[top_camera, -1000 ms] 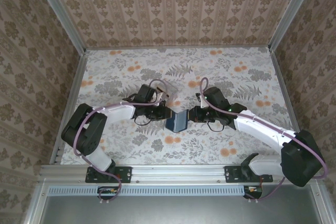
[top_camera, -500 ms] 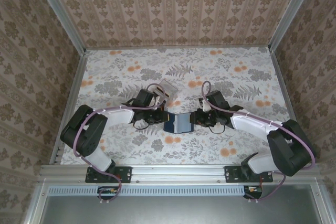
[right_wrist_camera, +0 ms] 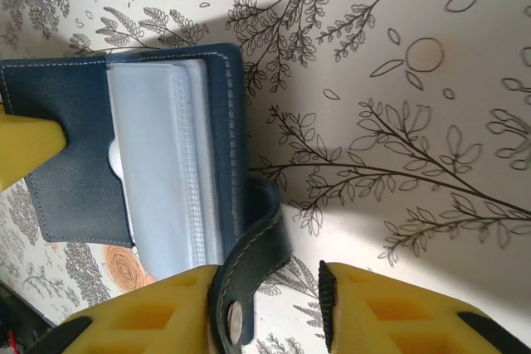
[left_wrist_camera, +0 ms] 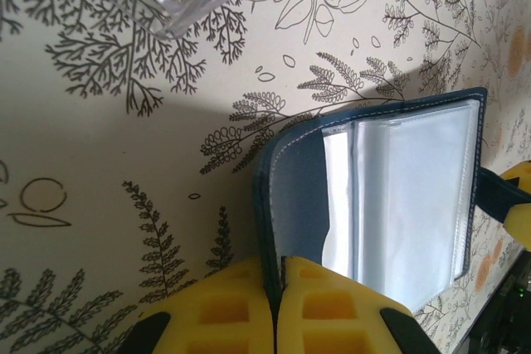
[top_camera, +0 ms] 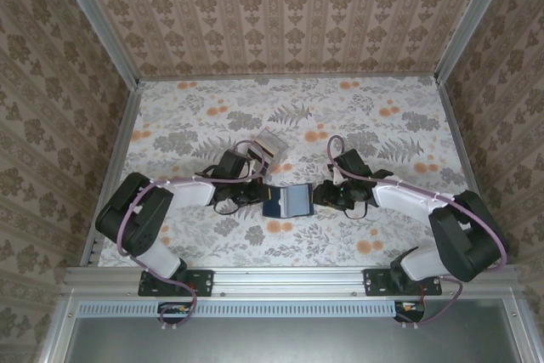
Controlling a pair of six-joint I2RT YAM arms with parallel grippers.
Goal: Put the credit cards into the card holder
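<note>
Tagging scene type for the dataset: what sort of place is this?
Likely a staged robot data-collection booth, not a real room: wallpaper panels in an aluminium frame, a floral-print table, and the left arm and right arm bolted to a rail.
</note>
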